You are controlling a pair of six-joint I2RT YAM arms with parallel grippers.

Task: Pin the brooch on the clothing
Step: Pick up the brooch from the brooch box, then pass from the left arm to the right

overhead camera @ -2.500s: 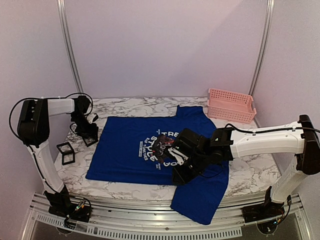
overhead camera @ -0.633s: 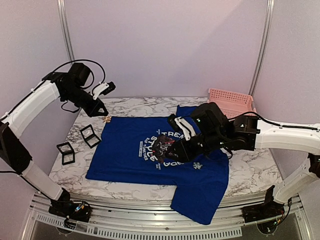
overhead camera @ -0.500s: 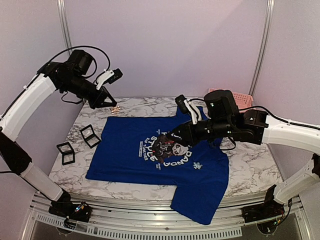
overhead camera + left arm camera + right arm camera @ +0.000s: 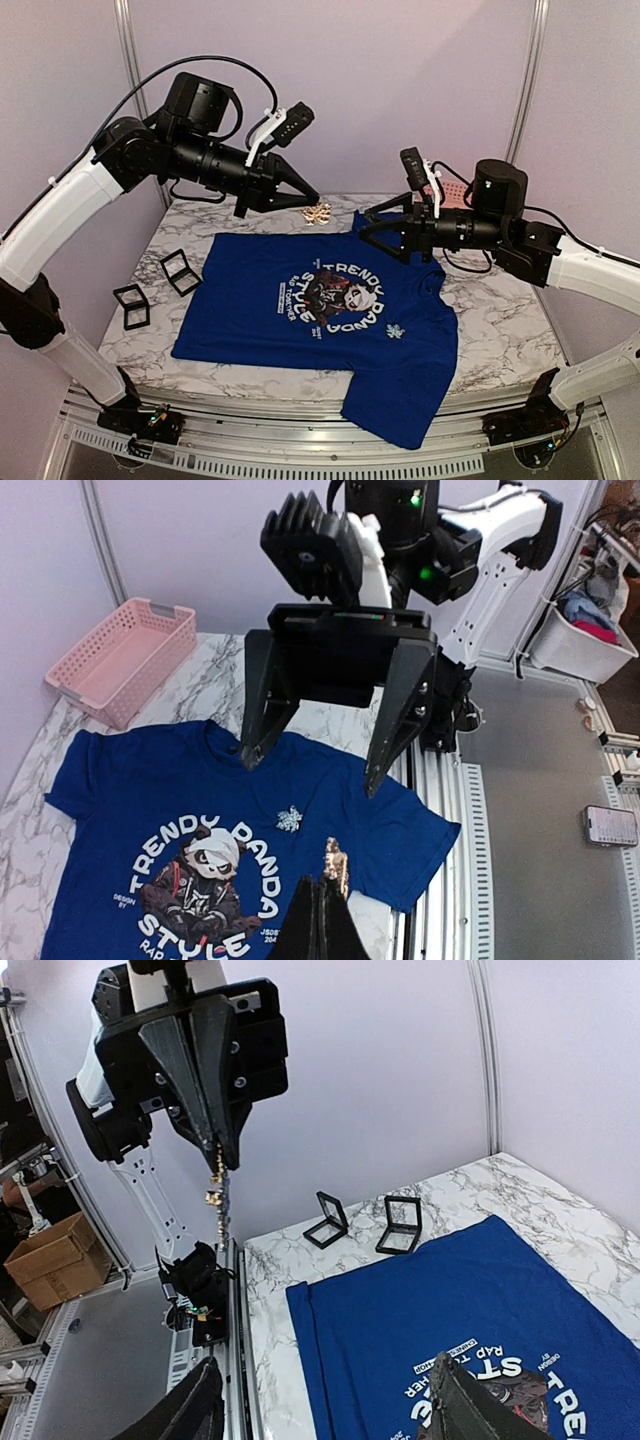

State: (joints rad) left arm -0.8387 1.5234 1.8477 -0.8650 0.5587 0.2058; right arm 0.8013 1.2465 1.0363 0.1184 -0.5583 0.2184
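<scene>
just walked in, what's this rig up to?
The left gripper, jaws shut, holds a gold brooch in the air over the far side of the table. The right gripper faces it, jaws open and empty, above the collar end of the blue T-shirt, which lies flat. A small silvery brooch sits on the shirt's front; the gold one is not on it yet.
</scene>
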